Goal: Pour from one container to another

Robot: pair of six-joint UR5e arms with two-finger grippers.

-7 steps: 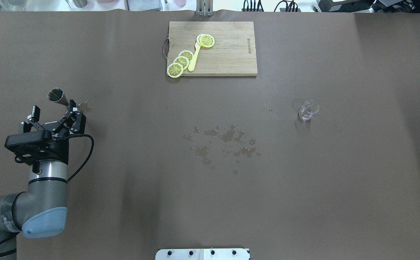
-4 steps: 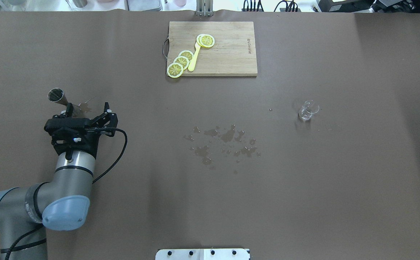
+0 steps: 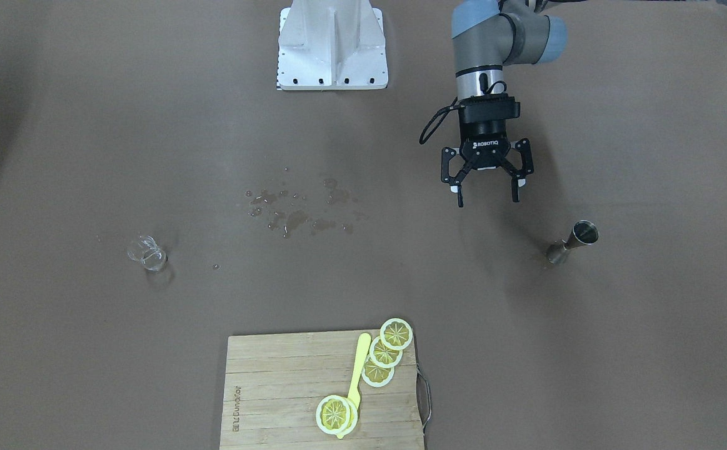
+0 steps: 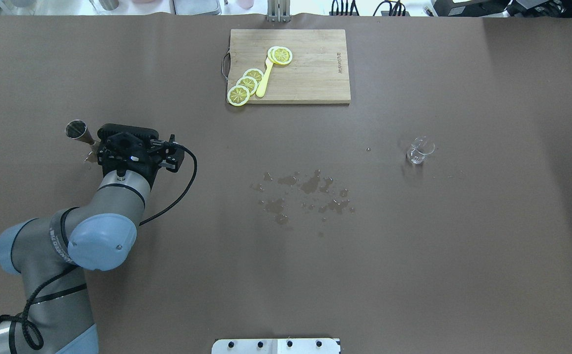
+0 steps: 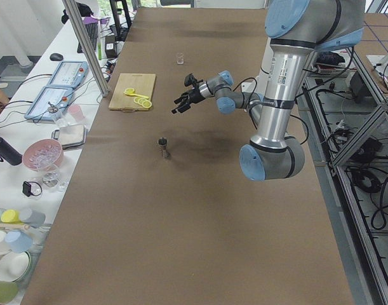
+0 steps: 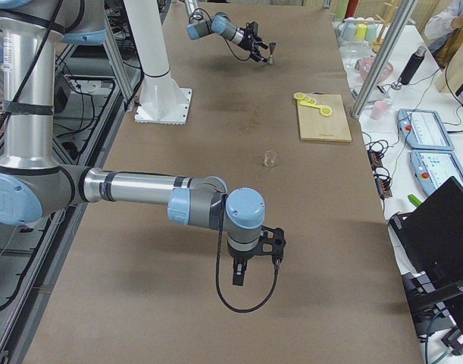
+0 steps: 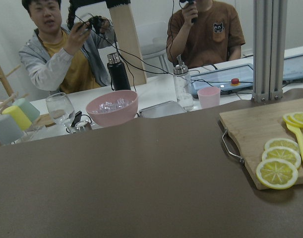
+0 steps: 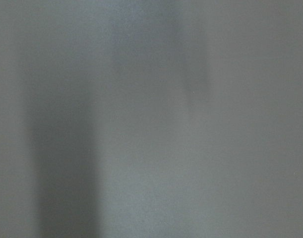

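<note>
Overhead exterior, with 12 o'clock pointing away from the robot: at the table's far left stands the metal jigger (image 4: pixel 75 130), upright on the brown table (image 4: pixel 463 255), its open mouth upward. The left gripper (image 3: pixel 488 199) hovers near it, the jigger lying at about 10 o'clock from the wrist and not touching it. The exterior front-facing view shows that gripper's two fingers (image 3: pixel 460 199) spread wide apart with nothing between them, pointing out over the table.

Further right, at 12 o'clock on the table, lies a wooden cutting board (image 4: pixel 315 73). On its left half sit lemon slices (image 4: pixel 246 83) and a yellow utensil (image 4: pixel 264 81), two more overlapping slices resting at the utensil's far end.

Near the table's middle, at about 6 o'clock from the board, a patch of spilled liquid (image 4: pixel 310 184) is scattered in drops.

At about 2 o'clock from the spill, well apart from the jigger, stands the small clear glass beaker (image 4: pixel 419 150), upright and alone.

The right gripper (image 6: pixel 256 265) shows only in the exterior right view, hanging over the table; whether its jaws are apart or together cannot be told. Its wrist camera shows only blurred brown surface.
</note>
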